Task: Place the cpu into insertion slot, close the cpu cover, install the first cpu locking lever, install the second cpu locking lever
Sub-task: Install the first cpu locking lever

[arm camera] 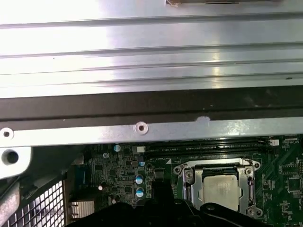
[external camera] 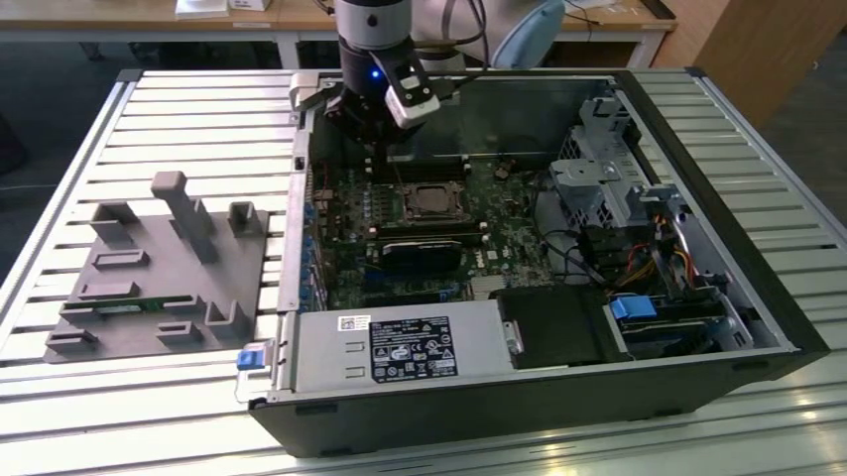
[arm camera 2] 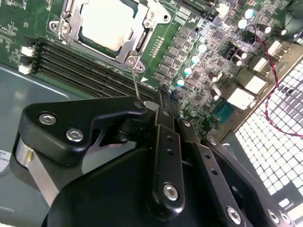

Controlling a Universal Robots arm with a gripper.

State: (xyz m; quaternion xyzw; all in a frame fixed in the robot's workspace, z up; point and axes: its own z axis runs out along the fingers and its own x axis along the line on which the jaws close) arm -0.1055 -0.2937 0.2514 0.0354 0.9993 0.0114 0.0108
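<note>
A slatted pale metal desk carries an open black computer case. In both wrist views the pale silver square cpu sits in the silver-rimmed insertion slot, the thin silvery cpu cover apparently down, so I judge the levers are not yet done. The second wrist view adds a thin wire lever rising toward the black claw; the claw is shut, but whether it holds the lever I cannot tell.

The cpu is cut off at the second wrist view's edge.
</note>
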